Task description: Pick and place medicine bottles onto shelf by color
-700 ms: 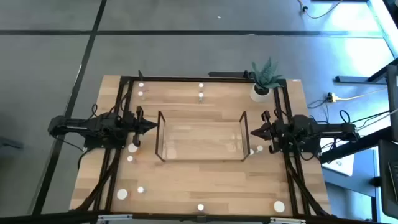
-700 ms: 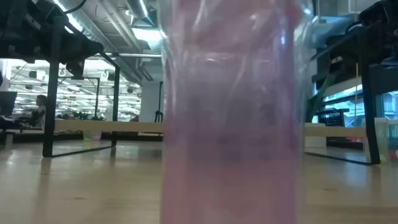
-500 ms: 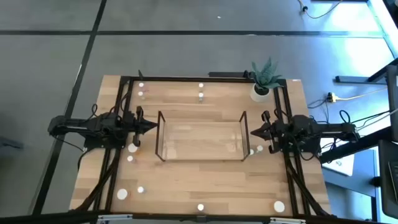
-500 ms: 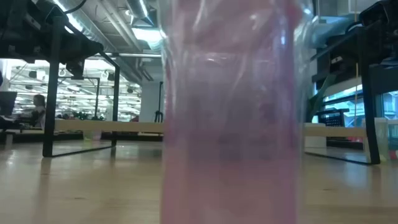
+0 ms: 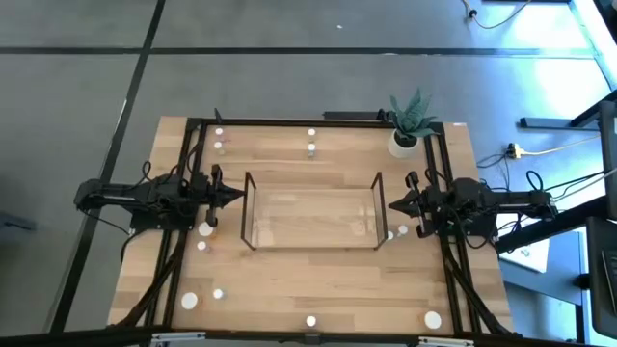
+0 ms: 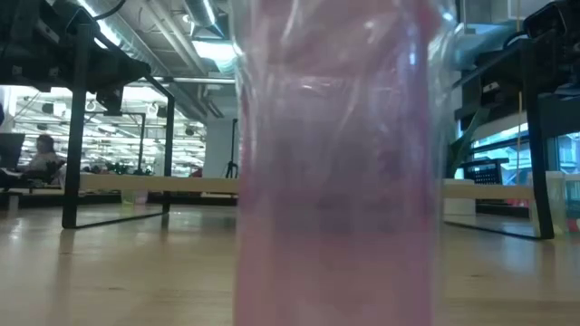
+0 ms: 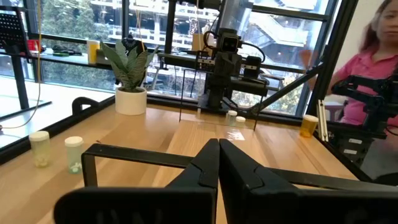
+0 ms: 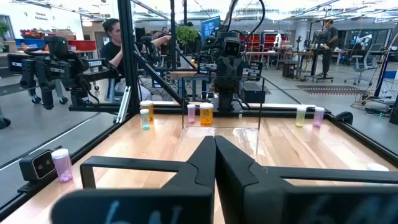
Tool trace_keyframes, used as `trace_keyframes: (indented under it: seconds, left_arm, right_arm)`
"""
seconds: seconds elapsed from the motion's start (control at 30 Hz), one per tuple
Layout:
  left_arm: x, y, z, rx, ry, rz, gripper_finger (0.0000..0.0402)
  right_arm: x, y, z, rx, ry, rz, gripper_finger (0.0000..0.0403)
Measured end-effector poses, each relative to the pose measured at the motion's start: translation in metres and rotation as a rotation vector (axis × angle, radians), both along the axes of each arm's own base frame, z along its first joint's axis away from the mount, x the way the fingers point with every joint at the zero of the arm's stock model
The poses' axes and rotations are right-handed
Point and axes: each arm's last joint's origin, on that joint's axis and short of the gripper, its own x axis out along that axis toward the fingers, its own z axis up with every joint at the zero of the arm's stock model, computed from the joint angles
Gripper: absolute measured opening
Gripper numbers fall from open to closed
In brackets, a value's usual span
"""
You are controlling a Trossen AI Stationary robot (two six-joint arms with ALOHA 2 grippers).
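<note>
Okay, both my claws are closed and empty: left gripper (image 5: 238, 196) and right gripper (image 5: 390, 203) flank the empty shelf (image 5: 310, 177). Medicine bottles (image 5: 311, 149) are scattered round the table's edges; light, slick, tippy, so I'd pinch the body under the cap.

No text, label, brand or number is legible on the bottles.

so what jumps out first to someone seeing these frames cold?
The middle of the low view is filled by a pink bottle standing right against the lens. From above, the clear shelf sits mid-table, with the left gripper and right gripper shut and pointing at its two ends. A potted plant marks the far right corner.
</note>
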Motion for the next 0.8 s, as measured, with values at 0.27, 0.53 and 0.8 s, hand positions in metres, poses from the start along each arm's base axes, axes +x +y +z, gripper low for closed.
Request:
trace_keyframes:
  seconds: [0.27, 0.53, 0.8]
  left_arm:
    - [0.0, 0.0, 0.0, 0.0, 0.0, 0.0, 0.0]
    - [0.0, 0.0, -0.0001, 0.0, 0.0, 0.0, 0.0]
    - [0.0, 0.0, 0.0, 0.0, 0.0, 0.0, 0.0]
  right_arm:
    - [0.0, 0.0, -0.0001, 0.0, 0.0, 0.0, 0.0006]
    - [0.0, 0.0, 0.0, 0.0, 0.0, 0.0, 0.0006]
    - [-0.001, 0.0, 0.0085, 0.01, -0.088, 0.002, 0.0006]
